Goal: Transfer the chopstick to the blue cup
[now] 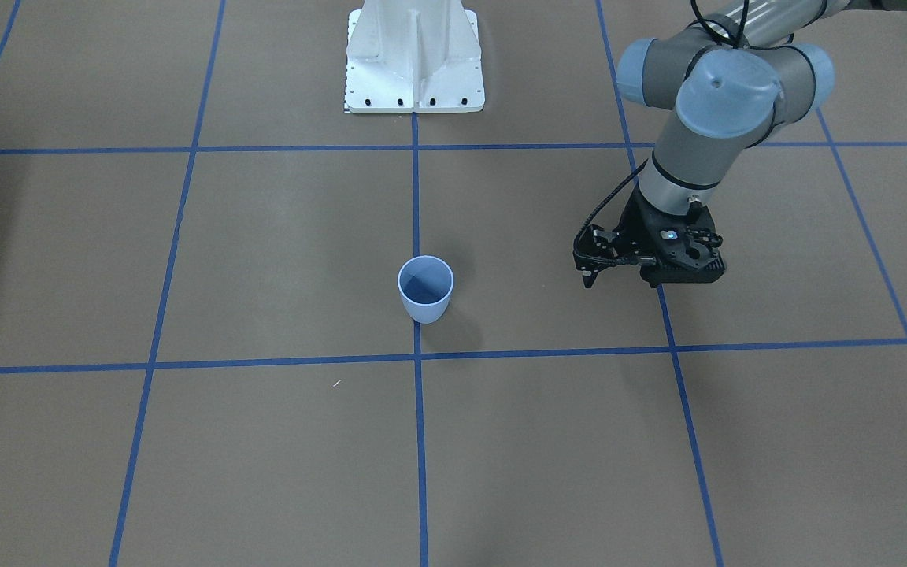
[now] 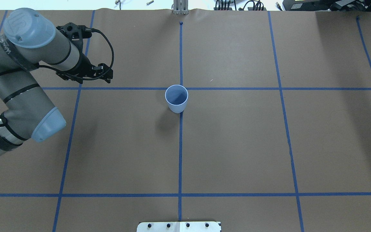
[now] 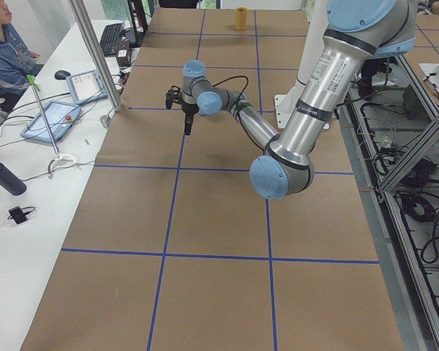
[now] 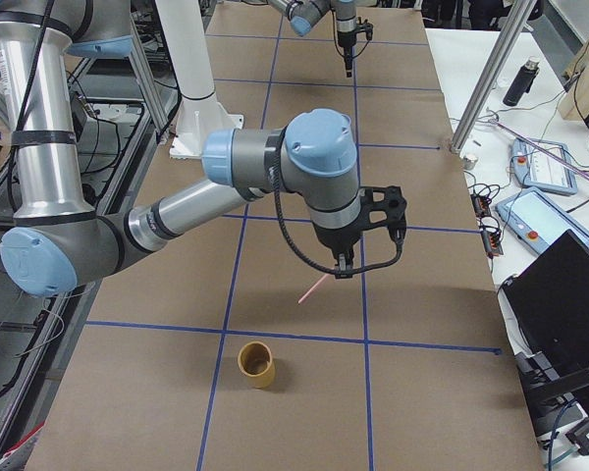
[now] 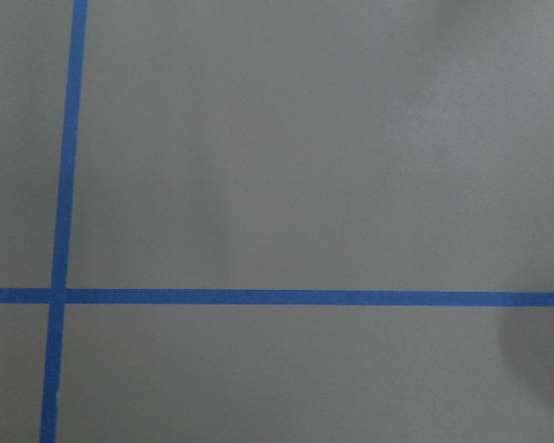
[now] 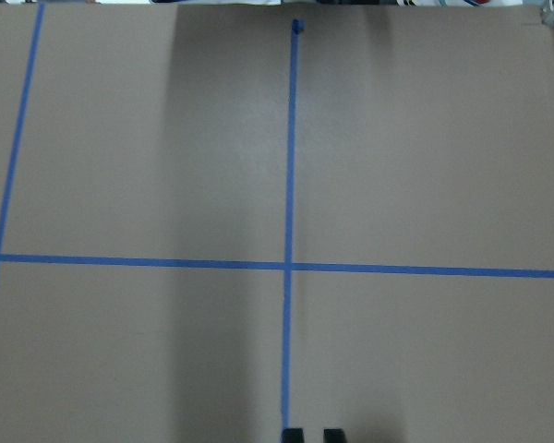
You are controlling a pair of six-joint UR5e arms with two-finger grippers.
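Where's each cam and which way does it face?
Front-facing: across table, faces base; shows left arm, blue cup.
Overhead: behind robot, looking forward-down; same arm, cup.
Left: table's left end; left arm near.
Right: opposite end; right arm near, chopstick.
Left wrist: table only, no body.
Right wrist: table, own fingertips.
Side views share left arm, tan cup.

Pale blue cup (image 1: 425, 291), brown table (image 1: 264, 260) with blue tape grid (image 1: 416, 197), grey-and-blue left arm (image 1: 725, 87), black left gripper (image 1: 658, 276)

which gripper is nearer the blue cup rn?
Left. The left gripper hangs to the blue cup's left, inside the overhead view. The right gripper is outside it, by the pink chopstick at the table's right end.
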